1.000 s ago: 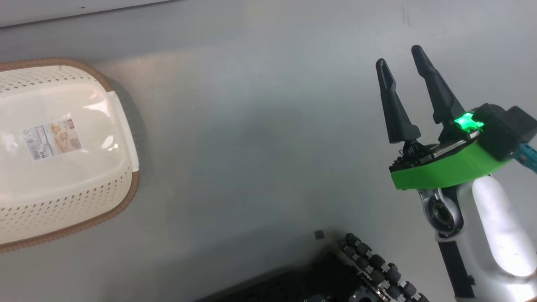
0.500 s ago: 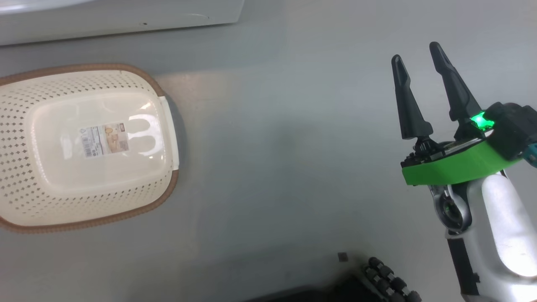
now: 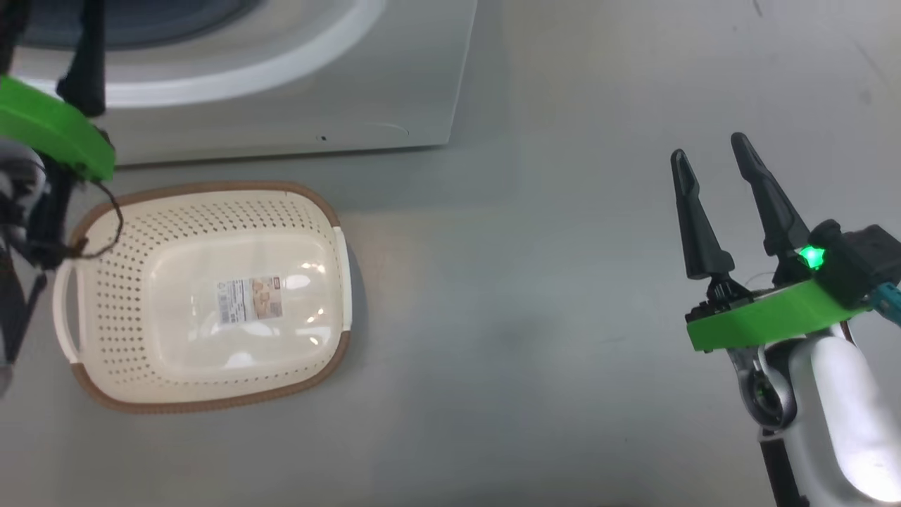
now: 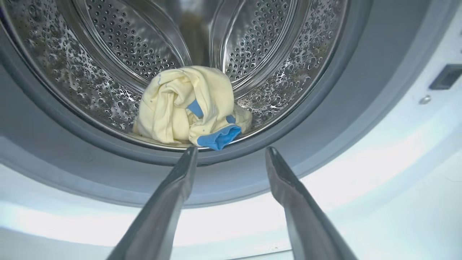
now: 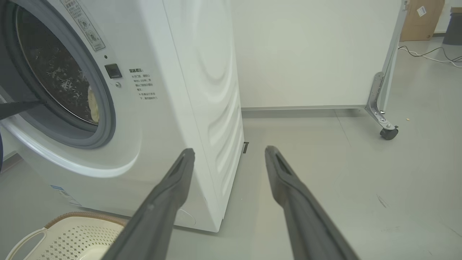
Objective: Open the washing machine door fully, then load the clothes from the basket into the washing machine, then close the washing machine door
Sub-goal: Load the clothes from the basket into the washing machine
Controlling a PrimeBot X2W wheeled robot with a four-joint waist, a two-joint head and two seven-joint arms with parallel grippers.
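The head view looks down on the grey floor [image 3: 528, 317], where the basket [image 3: 141, 232] stands just in front of the washing machine [image 3: 281, 105], its label sticker showing on its bottom. Well to the right, the right end effector [image 3: 709, 148] hangs over bare floor with its two dark fingers spread wide and nothing between them. At that view's left edge the green mount of the left arm shows, its fingers running up toward the machine's round opening. The left wrist view gives what the head view cannot: the left end effector [image 4: 231, 151] is also wide open and holds nothing, its tips level with the lower lip of the grey gasket [image 4: 325, 108]. Just beyond them the clothes [image 4: 187, 104] lie bunched at the bottom of the steel drum [image 4: 252, 47], cream-yellow with a blue cuff turned toward the camera. The right wrist view sees the machine from the side. It shows the uncovered drum mouth, a sliver of cream fabric inside, and one dark finger [image 5: 21, 106] of the left arm reaching to the opening. It also shows a corner of the basket at the machine's foot, a white panel on a caster [image 5: 388, 131] behind, and the right arm's own parted fingers [image 5: 288, 180].
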